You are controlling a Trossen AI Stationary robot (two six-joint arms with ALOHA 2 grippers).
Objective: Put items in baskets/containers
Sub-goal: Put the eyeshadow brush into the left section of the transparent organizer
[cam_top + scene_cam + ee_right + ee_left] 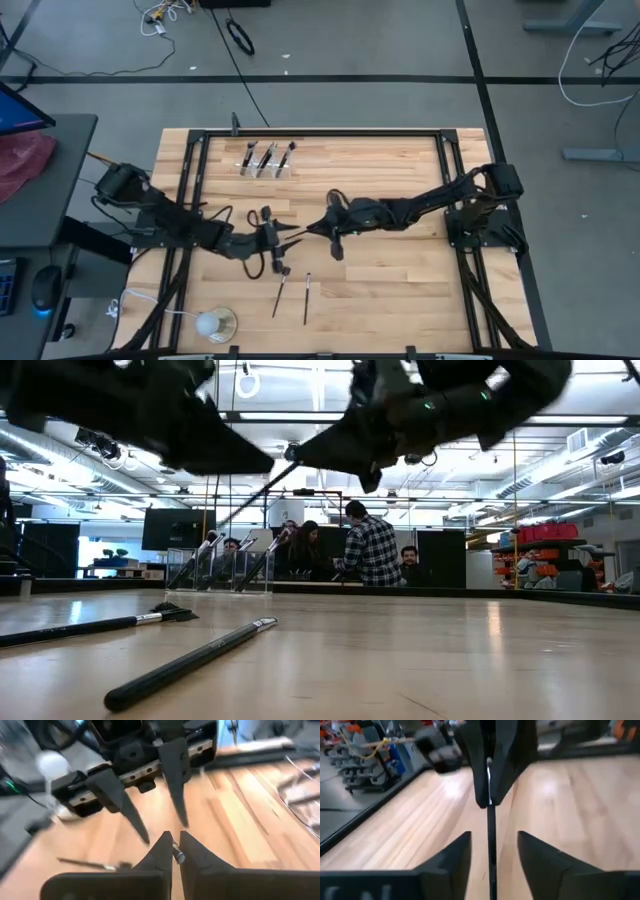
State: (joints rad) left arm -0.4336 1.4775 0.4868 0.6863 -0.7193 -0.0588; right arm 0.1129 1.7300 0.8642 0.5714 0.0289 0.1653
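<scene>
A slim dark makeup brush hangs in the air over the middle of the table, passing between the two grippers. The right gripper has its jaws pressed together on the brush's metal ferrule end, while the left gripper has its jaws spread apart on either side of the thin handle, not touching it. In the low view the brush slants upward above the wood.

Two more brushes lie flat on the near side of the table, just beside each other. At the far side, a clear holder stands with several brushes upright in it, close to the far black frame rail. A white ball on a clear base sits at the near left corner.

Bare wood lies open to the right of the loose brushes and between the grippers and the holder. No readable writing shows. People stand in the room beyond the table.
</scene>
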